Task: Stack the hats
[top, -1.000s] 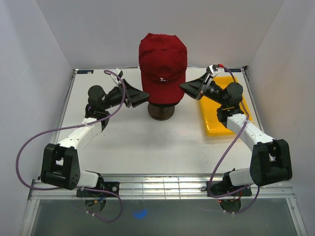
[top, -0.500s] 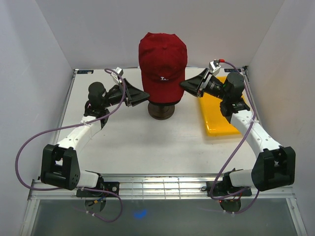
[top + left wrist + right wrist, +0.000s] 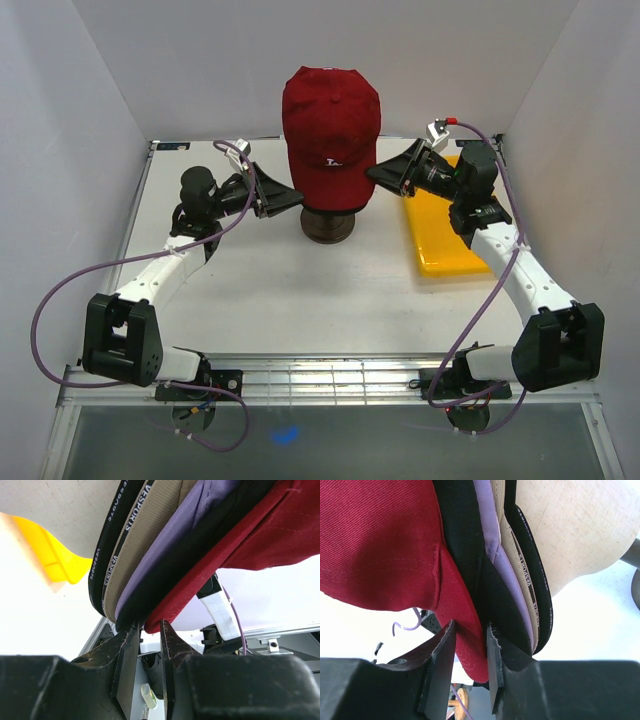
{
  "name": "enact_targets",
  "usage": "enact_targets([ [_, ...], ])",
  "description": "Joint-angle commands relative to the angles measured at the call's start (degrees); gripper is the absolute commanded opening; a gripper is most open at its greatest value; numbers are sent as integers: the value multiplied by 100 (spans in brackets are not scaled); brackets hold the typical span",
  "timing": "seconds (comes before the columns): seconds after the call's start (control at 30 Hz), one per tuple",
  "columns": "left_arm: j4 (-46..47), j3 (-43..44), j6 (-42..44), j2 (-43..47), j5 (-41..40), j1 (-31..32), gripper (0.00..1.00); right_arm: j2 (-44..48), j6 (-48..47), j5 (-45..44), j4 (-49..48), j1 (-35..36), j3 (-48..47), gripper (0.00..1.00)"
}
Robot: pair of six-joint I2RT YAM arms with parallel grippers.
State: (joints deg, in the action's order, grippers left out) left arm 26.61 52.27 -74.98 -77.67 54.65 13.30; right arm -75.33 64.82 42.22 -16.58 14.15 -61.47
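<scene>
The hats sit stacked on a beige mannequin head, with the red hat outermost. In the left wrist view their lower edges are nested: black, tan, lavender, black, red. My left gripper is at the stack's left side, where its tips pinch the very edge of the red hat. At the right side, my right gripper is shut on the red hat's edge, which lies deep between the jaws.
The head stands on a dark round base at the table's middle back. A yellow tray lies to the right, under my right arm. White walls enclose the table on three sides.
My left jaws have narrowed onto the red hat's edge. My right arm has swung its elbow outward to the right, its gripper staying at the hat's right side.
</scene>
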Motion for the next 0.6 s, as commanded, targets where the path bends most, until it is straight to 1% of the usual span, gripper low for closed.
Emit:
enact_targets([
  [0.0,-112,187,150,85,-60,-29,33,-34,-408,-442,647,-44,-128,34],
  [0.13,-314,301,291,147,-60,-38,36,1,-487,-477,787,-44,-251,37],
  [0.23,-638,468,493,226,-95,-38,41,18,-593,-539,980,-44,-409,39],
  [0.43,-1456,758,976,366,-262,-73,45,88,-637,-583,1122,-53,-567,44],
  [0.57,-2263,1179,1389,410,-420,-82,47,185,-637,-592,1192,-79,-690,48],
])
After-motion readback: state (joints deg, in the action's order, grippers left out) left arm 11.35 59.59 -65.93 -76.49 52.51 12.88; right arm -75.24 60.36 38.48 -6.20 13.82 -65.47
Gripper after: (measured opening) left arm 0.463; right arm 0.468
